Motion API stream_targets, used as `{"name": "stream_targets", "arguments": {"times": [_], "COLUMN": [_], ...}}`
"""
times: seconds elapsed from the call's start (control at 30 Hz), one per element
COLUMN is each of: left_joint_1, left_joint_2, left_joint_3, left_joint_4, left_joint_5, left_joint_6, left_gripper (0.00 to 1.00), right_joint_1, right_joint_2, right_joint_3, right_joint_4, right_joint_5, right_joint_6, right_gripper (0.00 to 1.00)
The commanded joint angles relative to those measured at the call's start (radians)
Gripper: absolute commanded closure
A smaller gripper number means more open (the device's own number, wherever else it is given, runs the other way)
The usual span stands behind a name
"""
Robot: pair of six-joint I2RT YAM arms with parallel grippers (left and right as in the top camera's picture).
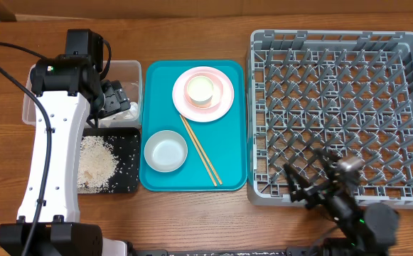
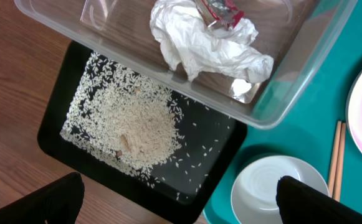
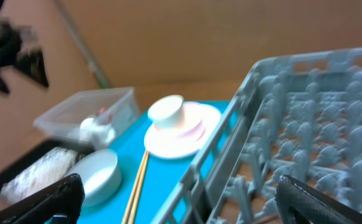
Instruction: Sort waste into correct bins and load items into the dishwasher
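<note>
Rice [image 1: 96, 163] heaped in the black tray [image 1: 129, 153] at the table's [image 1: 192, 220] near left. Just beyond it, the clear tub [image 1: 131, 71] with napkin [image 2: 199, 46] and red wrapper [image 2: 221, 12] inside. Left fingers [image 2: 50, 199] spread wide, empty, above tub and tray. On the teal tray [image 1: 227, 163]: white bowl [image 1: 165, 151] nearest, chopsticks [image 1: 200, 151] beside it, then plate [image 1: 220, 107] carrying pink bowl [image 1: 222, 89] and cup [image 1: 200, 90]. Right fingers [image 3: 50, 196] parted, empty, over the rack's [image 1: 334, 92] near edge.

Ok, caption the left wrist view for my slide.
Crumpled white paper napkin and red printed wrapper in the clear plastic tub, loose white rice in the black rectangular tray.
</note>
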Motion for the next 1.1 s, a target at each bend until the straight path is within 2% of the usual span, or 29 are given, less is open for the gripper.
{"name": "stream_targets", "arguments": {"times": [0.0,0.17,0.27,0.37,0.47,0.5,0.57,0.6,0.63,0.77,0.83,0.93,1.07], "left_joint_1": [0.002,0.002,0.002,0.002,0.002,0.002,0.002,0.002,0.002,0.002,0.002,0.002,0.002], "left_joint_2": [-0.004,-0.004,-0.004,-0.004,-0.004,-0.004,-0.004,-0.004,-0.004,-0.004,-0.004,-0.004,-0.004], "left_joint_3": [0.011,0.011,0.011,0.011,0.011,0.011,0.011,0.011,0.011,0.011,0.011,0.011,0.011], "left_joint_4": [0.003,0.003,0.003,0.003,0.003,0.003,0.003,0.003,0.003,0.003,0.003,0.003,0.003], "left_joint_5": [-0.014,-0.014,-0.014,-0.014,-0.014,-0.014,-0.014,-0.014,-0.014,-0.014,-0.014,-0.014,-0.014], "left_joint_6": [-0.003,-0.003,-0.003,-0.003,-0.003,-0.003,-0.003,-0.003,-0.003,-0.003,-0.003,-0.003,-0.003], "left_gripper": [0.0,0.0,0.0,0.0,0.0,0.0,0.0,0.0,0.0,0.0,0.0,0.0,0.0], "right_joint_1": [0.004,0.004,0.004,0.004,0.004,0.004,0.008,0.021,0.046,0.222,0.366,0.513,0.608], "right_joint_2": [0.101,0.509,0.724,0.915,1.01,1.045,1.106,1.136,1.163,1.231,1.279,1.375,1.545], "right_joint_3": [0.296,0.84,1.091,1.276,1.305,1.305,1.305,1.305,1.305,1.305,1.305,1.305,1.309], "right_joint_4": [-0.111,-0.493,-0.697,-0.752,-0.736,-0.716,-0.712,-0.712,-0.712,-0.668,-0.606,-0.514,-0.386], "right_joint_5": [0.165,0.19,0.123,-0.045,-0.204,-0.267,-0.297,-0.29,-0.25,0.002,0.153,0.319,0.394], "right_joint_6": [0.013,-0.04,-0.04,0.0,0.04,0.065,0.153,0.152,0.152,0.152,0.152,0.153,0.09], "right_gripper": [0.0,0.0,0.0,0.0,0.0,0.1,0.4,0.51,0.55,0.6,0.68,0.69,0.69]}}
